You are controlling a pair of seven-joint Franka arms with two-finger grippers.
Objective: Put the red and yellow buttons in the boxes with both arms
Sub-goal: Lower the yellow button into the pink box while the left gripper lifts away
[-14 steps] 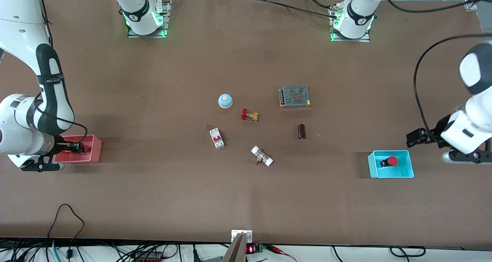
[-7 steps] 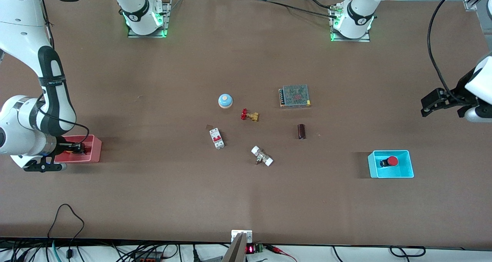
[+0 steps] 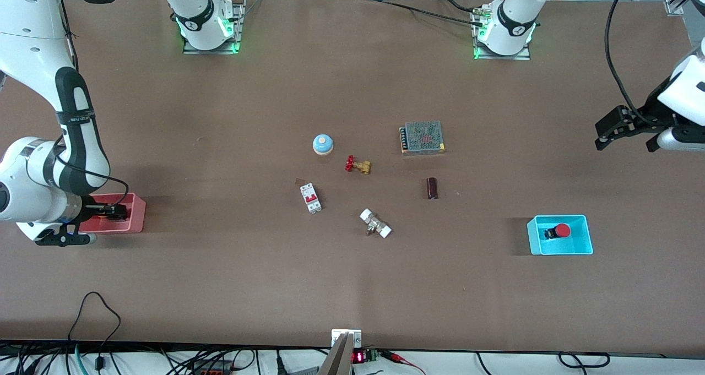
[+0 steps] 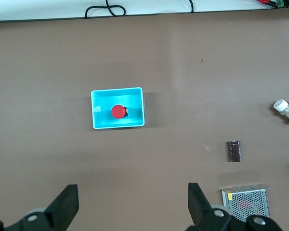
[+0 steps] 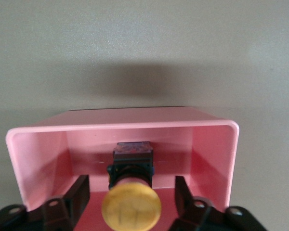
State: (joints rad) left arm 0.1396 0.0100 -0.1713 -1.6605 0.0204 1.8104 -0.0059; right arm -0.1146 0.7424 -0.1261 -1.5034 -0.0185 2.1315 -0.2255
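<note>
The red button [image 3: 560, 231] lies in the cyan box [image 3: 584, 245] toward the left arm's end of the table; both also show in the left wrist view, the button [image 4: 118, 111] inside the box [image 4: 100, 122]. My left gripper [image 3: 606, 132] is open and empty [image 4: 133, 192], up in the air over bare table, well clear of the cyan box. The yellow button [image 5: 131, 204] lies in the pink-red box [image 5: 216, 144]. My right gripper [image 3: 113, 211] is low in the pink-red box [image 3: 135, 215], open [image 5: 131, 192], with one finger on each side of the button and a gap to each.
Mid-table stand a blue-domed button [image 3: 323, 143], a red-handled brass valve [image 3: 357, 166], a meshed power supply [image 3: 422, 137], a white circuit breaker [image 3: 310, 197], a dark cylinder [image 3: 432, 188] and a white-ended fitting [image 3: 375, 223].
My left gripper has risen and drawn away from the cyan box, leaving the red button in it. My right gripper has stayed at the pink-red box, shifting only slightly.
</note>
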